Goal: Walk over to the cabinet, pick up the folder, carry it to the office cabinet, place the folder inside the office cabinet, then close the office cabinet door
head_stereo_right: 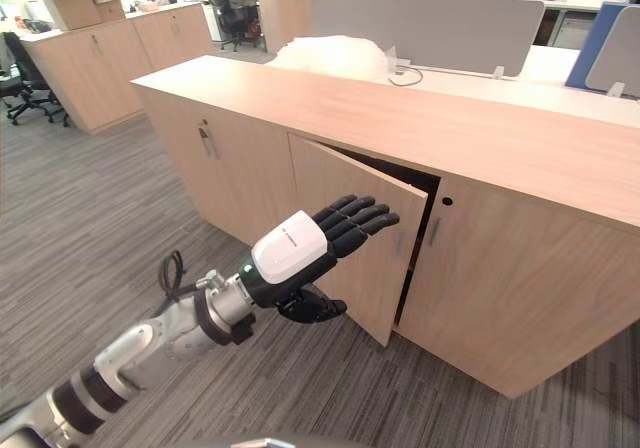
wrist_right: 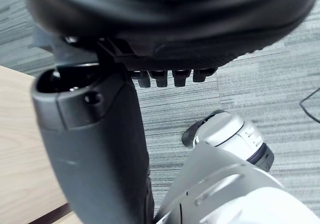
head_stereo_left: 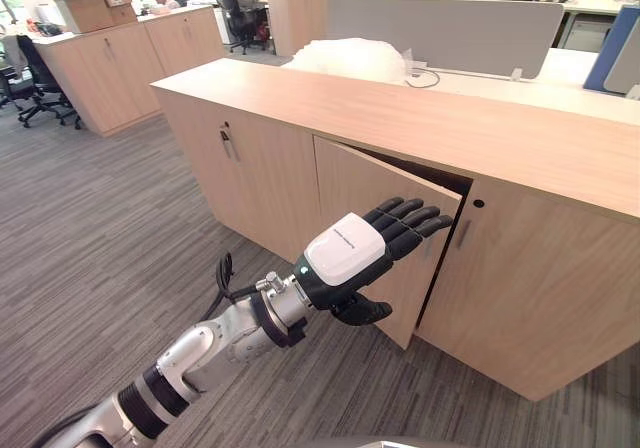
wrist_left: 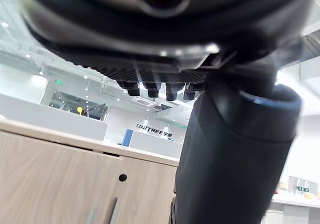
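The left hand is held with straight, released fingers in front of the outer face of the half-open door of the office cabinet, near the free edge of the door. The right hand is seen relaxed above the carpet floor close to the cabinet, and nothing is grasped by it. The place of the folder cannot be told.

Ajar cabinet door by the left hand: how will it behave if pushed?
The cabinet door looks a stiff flat panel, unlikely to flex. Hinged and ajar, it probably swings shut if the left hand pushes.
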`<state>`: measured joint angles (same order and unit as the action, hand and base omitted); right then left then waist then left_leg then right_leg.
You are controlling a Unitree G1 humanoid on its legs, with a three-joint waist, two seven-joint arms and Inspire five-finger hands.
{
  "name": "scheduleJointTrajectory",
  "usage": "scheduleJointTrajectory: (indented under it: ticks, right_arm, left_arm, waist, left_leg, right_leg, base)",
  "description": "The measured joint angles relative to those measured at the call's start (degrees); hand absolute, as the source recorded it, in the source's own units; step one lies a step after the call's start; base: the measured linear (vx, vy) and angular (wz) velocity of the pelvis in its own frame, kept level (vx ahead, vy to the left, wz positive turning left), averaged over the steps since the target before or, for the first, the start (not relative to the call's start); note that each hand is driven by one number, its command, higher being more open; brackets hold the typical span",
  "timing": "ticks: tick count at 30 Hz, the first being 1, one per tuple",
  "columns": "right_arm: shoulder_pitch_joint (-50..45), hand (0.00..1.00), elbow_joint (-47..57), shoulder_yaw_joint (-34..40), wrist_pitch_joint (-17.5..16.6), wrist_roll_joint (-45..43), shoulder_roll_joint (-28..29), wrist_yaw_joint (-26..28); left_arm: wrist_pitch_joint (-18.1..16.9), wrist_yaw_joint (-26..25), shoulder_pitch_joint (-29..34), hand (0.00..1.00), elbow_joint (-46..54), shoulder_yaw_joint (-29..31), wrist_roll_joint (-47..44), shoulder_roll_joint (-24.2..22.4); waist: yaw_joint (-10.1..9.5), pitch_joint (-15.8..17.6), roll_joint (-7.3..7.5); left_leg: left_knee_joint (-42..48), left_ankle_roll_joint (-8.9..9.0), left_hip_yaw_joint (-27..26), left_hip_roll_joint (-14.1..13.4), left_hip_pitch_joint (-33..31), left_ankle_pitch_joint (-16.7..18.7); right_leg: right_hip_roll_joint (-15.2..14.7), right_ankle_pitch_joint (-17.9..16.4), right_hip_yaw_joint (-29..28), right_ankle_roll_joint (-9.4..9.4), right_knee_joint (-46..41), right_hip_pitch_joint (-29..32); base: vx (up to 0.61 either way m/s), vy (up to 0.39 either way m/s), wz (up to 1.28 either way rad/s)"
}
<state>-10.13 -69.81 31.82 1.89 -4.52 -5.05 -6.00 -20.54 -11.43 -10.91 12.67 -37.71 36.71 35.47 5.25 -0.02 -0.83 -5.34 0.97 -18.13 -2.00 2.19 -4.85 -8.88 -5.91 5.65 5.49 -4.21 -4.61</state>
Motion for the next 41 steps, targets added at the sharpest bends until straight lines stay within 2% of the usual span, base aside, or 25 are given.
scheduleJointTrajectory:
  ticks: [2, 3, 4, 5, 6, 7, 8, 9, 10, 11, 12, 13, 14, 15, 18, 20, 21, 24, 26, 28, 31, 35, 37, 41]
  right_arm:
    - [0.72, 1.00, -0.03, -1.81, -0.02, 0.04, 0.40, -0.32]
    - [0.64, 1.00, -0.17, -1.82, -0.07, 0.02, 0.64, -0.32]
    - [0.67, 1.00, -0.75, -1.80, -0.21, -0.07, 1.09, -0.34]
    - [0.93, 1.00, -1.00, -1.48, -0.16, -0.09, 1.31, -0.35]
    - [1.01, 1.00, -1.01, -1.39, -0.11, -0.09, 1.07, -0.40]
    - [1.29, 1.00, -0.93, -0.91, 0.37, -0.02, 0.23, -0.63]
    - [1.58, 1.00, -0.90, 1.13, 1.09, 0.04, -0.23, -0.85]
    - [1.81, 1.00, -0.86, 2.17, 1.63, 0.25, -0.41, -0.89]
    - [2.08, 1.00, -0.87, 3.67, 2.64, 0.94, -1.01, -0.86]
    - [2.02, 1.00, -0.88, 4.37, 3.06, 1.88, -1.33, -0.77]
    - [1.99, 1.00, -0.81, 4.97, 3.84, 2.33, -2.13, -0.75]
    - [2.43, 1.00, -0.73, 5.54, 4.09, 2.34, -2.81, -0.63]
    - [2.73, 1.00, -0.42, 5.63, 4.09, 2.35, -2.94, -0.48]
    - [3.13, 1.00, 1.49, 4.77, 3.96, 2.50, -1.90, -0.18]
    - [2.39, 1.00, 3.67, -0.69, 3.90, 4.09, -0.15, 0.39]
    - [2.64, 1.00, 5.58, -3.47, 3.71, 4.42, 1.46, 0.74]
    - [2.73, 1.00, 6.13, -4.00, 3.68, 4.42, 1.75, 0.90]
    - [3.22, 1.00, 7.94, -4.45, 3.29, 4.42, 1.82, 1.96]
    - [4.30, 1.00, 8.50, -6.37, 3.30, 4.48, 0.65, 1.92]
    - [3.87, 1.00, 8.74, -6.09, 3.27, 4.47, 0.64, 1.88]
    - [3.13, 1.00, 7.36, -3.65, 2.85, 4.46, 0.90, 1.89]
    - [3.01, 1.00, 3.97, -0.92, 2.52, 4.38, 1.23, 1.53]
    - [2.96, 1.00, 3.18, 1.30, 2.53, 4.29, 1.81, 1.27]
    - [3.23, 1.00, 2.49, 1.19, 2.43, 4.26, 1.64, 0.93]
  left_arm:
    - [0.60, -0.14, 3.39, 1.00, -5.08, -1.19, 0.02, -2.61]
    - [1.19, -0.05, 4.88, 1.00, -6.32, -1.43, 0.02, -4.01]
    - [2.47, 1.14, 8.54, 1.00, -8.25, -1.32, -1.15, -6.46]
    - [3.57, 4.14, 11.80, 1.00, -9.80, -1.12, -5.18, -8.99]
    - [4.14, 5.77, 13.17, 1.00, -10.52, -0.98, -7.31, -10.41]
    - [5.23, 9.59, 16.30, 1.00, -11.99, 0.41, -12.47, -13.04]
    - [6.25, 12.18, 19.71, 1.00, -14.54, 3.34, -17.85, -16.33]
    - [6.84, 13.13, 21.30, 1.00, -15.96, 5.31, -21.06, -18.05]
    - [8.80, 14.55, 24.16, 1.00, -19.28, 9.91, -28.51, -21.50]
    - [10.04, 15.07, 25.03, 1.00, -21.01, 12.16, -32.31, -22.98]
    - [12.34, 15.76, 26.11, 1.00, -24.75, 16.76, -38.93, -25.29]
    - [13.75, 15.82, 27.13, 1.00, -27.79, 20.58, -44.33, -26.33]
    - [14.20, 15.80, 27.86, 1.00, -29.00, 22.31, -47.18, -26.47]
    - [15.26, 15.89, 28.82, 1.00, -32.31, 25.34, -53.20, -26.04]
    - [16.30, 16.09, 30.21, 1.00, -37.15, 28.84, -55.88, -25.06]
    - [16.58, 17.03, 30.54, 1.00, -43.73, 30.57, -56.27, -25.61]
    - [16.84, 17.36, 30.26, 1.00, -45.75, 31.24, -56.27, -26.04]
    - [17.16, 17.76, 26.39, 1.00, -57.03, 39.46, -57.57, -30.89]
    - [17.29, 16.54, 24.04, 1.00, -65.57, 46.45, -57.28, -33.39]
    - [17.28, 15.27, 22.49, 1.00, -68.99, 50.10, -53.95, -33.90]
    - [17.17, 14.14, 22.22, 1.00, -70.94, 54.53, -48.03, -34.10]
    - [17.45, 12.46, 22.56, 1.00, -74.22, 59.45, -47.29, -34.21]
    - [17.47, 11.86, 23.14, 1.00, -74.85, 59.53, -47.37, -34.03]
    - [17.47, 11.51, 23.41, 1.00, -74.87, 59.19, -46.96, -33.65]
  waist:
    - [1.42, 1.20, 1.22]
    - [1.50, 1.26, 1.37]
    - [1.24, 1.65, 2.12]
    - [0.76, 2.84, 1.85]
    - [0.57, 3.29, 1.60]
    - [0.49, 4.67, 0.02]
    - [0.44, 5.53, -0.81]
    - [0.31, 5.91, -1.03]
    - [-0.23, 6.36, -1.52]
    - [-0.52, 6.54, -1.85]
    - [-1.48, 6.83, -2.37]
    - [-2.95, 6.95, -2.59]
    - [-3.64, 6.93, -2.61]
    - [-4.59, 7.12, -1.64]
    - [-4.80, 6.43, 0.62]
    - [-4.97, 5.23, 1.14]
    - [-4.98, 4.89, 1.03]
    - [-5.35, 4.41, -0.90]
    - [-5.48, 4.00, -2.81]
    - [-5.12, 3.94, -3.29]
    - [-5.11, 3.48, -2.76]
    - [-5.14, 2.32, -1.88]
    - [-5.17, 2.24, -1.46]
    - [-5.17, 2.45, -1.10]
  left_leg:
    - [0.31, 0.40, -0.26, -0.49, 1.36, 0.29]
    - [0.69, 0.57, -0.78, -0.76, 1.78, 0.57]
    - [4.78, 0.96, -2.20, -1.97, 0.92, 3.06]
    - [14.08, 1.15, -3.03, -4.69, -2.35, 7.83]
    - [18.84, 1.41, -3.15, -6.51, -4.10, 10.22]
    - [26.06, 1.41, -3.03, -9.86, -6.17, 13.43]
    - [30.76, 0.90, -2.69, -11.57, -7.31, 14.20]
    - [32.67, 0.86, -1.49, -12.08, -7.86, 14.17]
    - [35.53, 0.63, 3.08, -12.26, -9.02, 13.99]
    - [36.82, 0.61, 5.95, -11.86, -9.64, 13.95]
    - [36.31, 2.50, 13.72, -9.09, -10.11, 16.61]
    - [32.78, 3.95, 21.89, -5.13, -9.12, 17.90]
    - [29.87, 4.00, 26.38, -3.27, -7.89, 17.92]
    - [25.71, 2.75, 29.53, -1.40, -5.67, 17.49]
    - [24.56, 2.55, 26.41, -1.24, -4.91, 17.60]
    - [23.44, 2.17, 23.74, -0.96, -3.83, 18.11]
    - [22.74, 2.05, 22.92, -0.83, -3.46, 18.05]
    - [20.04, 1.35, 18.63, -0.85, -0.91, 17.72]
    - [17.60, 0.51, 13.52, -1.65, 1.42, 17.07]
    - [16.29, 0.48, 12.69, -1.53, 3.36, 16.76]
    - [14.43, 0.62, 12.56, -1.52, 5.14, 16.55]
    - [12.26, 0.98, 13.15, -1.76, 5.06, 15.35]
    - [11.12, 1.33, 13.64, -1.64, 5.15, 14.55]
    - [10.52, 1.48, 14.23, -1.82, 5.57, 14.26]
  right_leg:
    - [0.31, 0.07, 0.00, -0.07, 0.27, -1.33]
    - [0.41, 0.12, -0.29, 0.00, 0.23, -1.73]
    - [0.75, 0.23, -0.85, -0.16, -0.14, -1.59]
    - [1.52, 0.34, -0.83, -0.35, -0.30, -1.68]
    - [2.33, 0.36, -0.93, -0.39, -0.37, -1.80]
    - [4.16, 0.34, -1.55, -0.61, -0.40, -2.34]
    - [5.04, 0.15, -2.87, -1.31, -0.39, -2.60]
    - [5.32, -0.04, -3.63, -1.78, -0.42, -2.64]
    - [6.08, -0.01, -5.36, -2.08, -0.42, -2.57]
    - [6.34, 0.00, -6.26, -2.07, -0.55, -2.55]
    - [6.49, 0.08, -8.11, -2.09, -1.12, -2.13]
    - [6.55, 0.12, -10.43, -1.80, -1.77, -0.93]
    - [6.69, 0.06, -11.64, -1.47, -2.05, -0.22]
    - [6.80, -0.09, -13.78, -0.99, -2.47, 0.57]
    - [6.09, 0.42, -15.13, -0.57, -2.16, 0.92]
    - [5.34, 0.57, -17.09, -0.08, -1.24, 1.19]
    - [5.09, 0.72, -17.73, 0.15, -1.05, 1.51]
    - [4.61, 1.64, -18.79, 1.40, -1.74, 3.03]
    - [4.58, 1.62, -13.96, 1.42, -5.67, 6.06]
    - [4.32, 1.57, -10.24, 1.35, -6.39, 5.85]
    - [4.56, 2.04, -9.03, 0.77, -3.53, 3.93]
    - [4.78, 6.00, -7.35, -0.09, 4.57, 0.94]
    - [4.93, 7.63, -6.81, -0.45, 7.30, -0.12]
    - [5.26, 8.79, -6.13, -0.94, 9.07, -1.26]
  base:
    - [0.00, -0.030, -0.11]
    - [0.01, -0.022, -0.36]
    - [0.01, -0.063, -0.54]
    - [0.00, -0.080, -0.59]
    - [0.00, -0.086, -0.48]
    - [-0.01, -0.053, -0.47]
    - [0.00, -0.036, -0.48]
    - [-0.01, -0.046, -0.62]
    - [0.00, -0.038, -0.52]
    - [0.00, -0.032, -0.67]
    - [0.01, 0.035, -0.78]
    - [0.01, 0.072, -0.90]
    - [0.04, 0.159, -1.06]
    - [0.05, 0.128, -0.71]
    - [0.09, 0.092, -0.43]
    - [0.13, 0.106, -0.57]
    - [0.12, 0.095, -0.59]
    - [0.13, 0.083, -0.79]
    - [0.10, 0.031, -1.01]
    - [0.08, 0.031, -0.40]
    - [0.05, 0.025, -0.06]
    - [0.02, -0.011, 0.07]
    - [-0.02, -0.019, 0.09]
    - [-0.05, -0.027, 0.06]
